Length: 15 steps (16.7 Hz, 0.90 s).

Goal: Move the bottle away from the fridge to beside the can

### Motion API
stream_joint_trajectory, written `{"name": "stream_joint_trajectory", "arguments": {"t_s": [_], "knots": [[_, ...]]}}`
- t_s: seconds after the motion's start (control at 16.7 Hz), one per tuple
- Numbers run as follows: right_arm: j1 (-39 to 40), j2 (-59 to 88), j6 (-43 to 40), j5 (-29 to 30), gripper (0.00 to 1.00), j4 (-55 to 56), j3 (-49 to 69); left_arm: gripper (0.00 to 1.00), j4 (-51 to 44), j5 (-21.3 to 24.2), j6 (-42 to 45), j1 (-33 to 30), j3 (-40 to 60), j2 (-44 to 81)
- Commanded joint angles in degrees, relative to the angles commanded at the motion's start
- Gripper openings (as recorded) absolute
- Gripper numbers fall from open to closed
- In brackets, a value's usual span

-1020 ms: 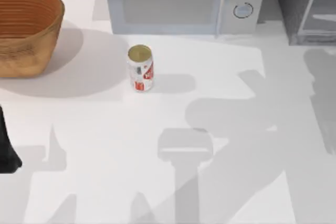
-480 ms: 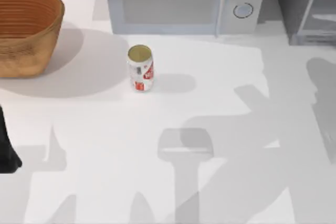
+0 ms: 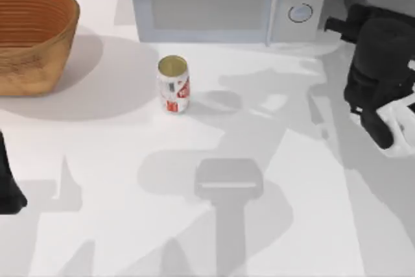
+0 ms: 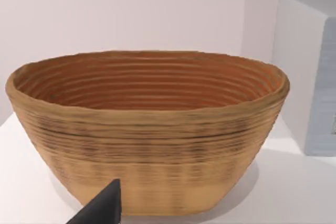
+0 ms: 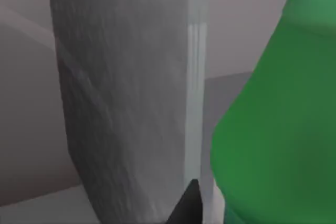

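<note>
Bottle [image 5: 278,129] near fridge [image 5: 126,103]; right tool state unclear; can [image 3: 173,84] well apart.

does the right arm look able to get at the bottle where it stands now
Probably yes: the right gripper is at the table's far right by the fridge, and the green bottle looms close in its wrist view with nothing between.

The can [image 3: 174,85] is showing red-and-white sides under a dull gold top. The bottle [image 5: 283,129] is glowing translucent green beside the dark grey fridge [image 5: 126,93]. At ten o'clock, the ribbed basket [image 3: 32,34] is showing orange-brown; the microwave [image 3: 220,1] is looking light grey.
</note>
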Motion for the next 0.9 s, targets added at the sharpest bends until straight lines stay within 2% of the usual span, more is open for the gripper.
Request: {"name": "stream_joint_trajectory", "arguments": {"t_s": [0.18, 0.36, 0.9], "knots": [[10.3, 3.0, 0.6, -6.2, 0.0, 1.6, 0.9, 1.0, 0.0, 0.0, 0.0, 0.0, 0.0, 0.0], [15.7, 4.9, 0.9, -10.5, 0.0, 2.3, 1.1, 1.0, 0.0, 0.0, 0.0, 0.0, 0.0, 0.0], [16.4, 5.1, 1.0, -11.1, 0.0, 2.3, 1.1, 1.0, 0.0, 0.0, 0.0, 0.0, 0.0, 0.0]]}}
